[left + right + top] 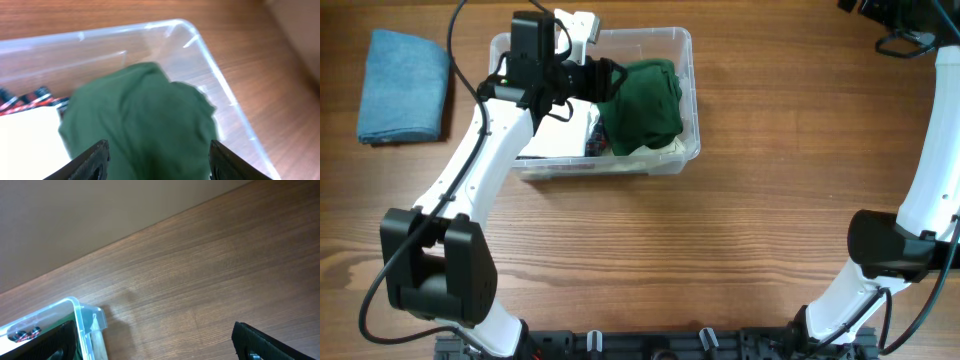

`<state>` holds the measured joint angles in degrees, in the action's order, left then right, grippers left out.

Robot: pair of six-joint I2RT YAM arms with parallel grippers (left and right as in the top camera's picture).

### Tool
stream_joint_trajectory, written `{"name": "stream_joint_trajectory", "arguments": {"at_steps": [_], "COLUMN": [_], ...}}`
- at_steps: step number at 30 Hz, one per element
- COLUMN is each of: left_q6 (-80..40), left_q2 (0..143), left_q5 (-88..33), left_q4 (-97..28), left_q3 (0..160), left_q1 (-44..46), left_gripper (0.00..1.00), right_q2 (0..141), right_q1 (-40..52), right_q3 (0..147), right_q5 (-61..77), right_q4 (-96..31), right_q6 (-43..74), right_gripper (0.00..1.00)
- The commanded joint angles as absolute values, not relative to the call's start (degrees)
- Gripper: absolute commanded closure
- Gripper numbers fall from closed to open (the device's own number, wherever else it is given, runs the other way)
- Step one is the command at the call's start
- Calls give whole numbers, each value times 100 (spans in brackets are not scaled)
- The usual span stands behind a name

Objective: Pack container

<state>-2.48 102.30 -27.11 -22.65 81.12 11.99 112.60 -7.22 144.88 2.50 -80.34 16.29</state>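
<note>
The container [692, 85] is a clear plastic bin at the back middle of the table. A dark green cloth [645, 105] lies bunched in its right half. My left gripper [608, 80] is open just over the cloth, with its fingers on either side of it. In the left wrist view the open fingers [157, 160] frame the green cloth [145, 115] inside the bin wall [220, 80]. My right gripper [150, 340] is open and empty over bare table, with the bin's corner [82, 315] at its left.
A folded blue towel [405, 85] lies at the back left. A white item [25, 140] and a red-and-black item [30, 97] lie in the bin's left half. The right arm [930, 150] stands along the right edge.
</note>
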Motion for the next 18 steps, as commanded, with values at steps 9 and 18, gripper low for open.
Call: {"name": "stream_joint_trajectory", "arguments": {"at_steps": [9,18], "left_q6": [152,148], "left_q2": [10718,11791], "left_q5": [-1525,-1087], "left_q4": [-1826,-1774], "left_q3": [8156,8156], "left_q1": [2231,2532], "left_gripper": [77,96], "right_q2": [11277,11275], "right_q1": [-709,-709], "right_q3": [14475,14475], "right_q5": [187,187], "right_q4": [-8029,-8029], "right_q6": [1671,1671], "right_gripper": [0,0]}}
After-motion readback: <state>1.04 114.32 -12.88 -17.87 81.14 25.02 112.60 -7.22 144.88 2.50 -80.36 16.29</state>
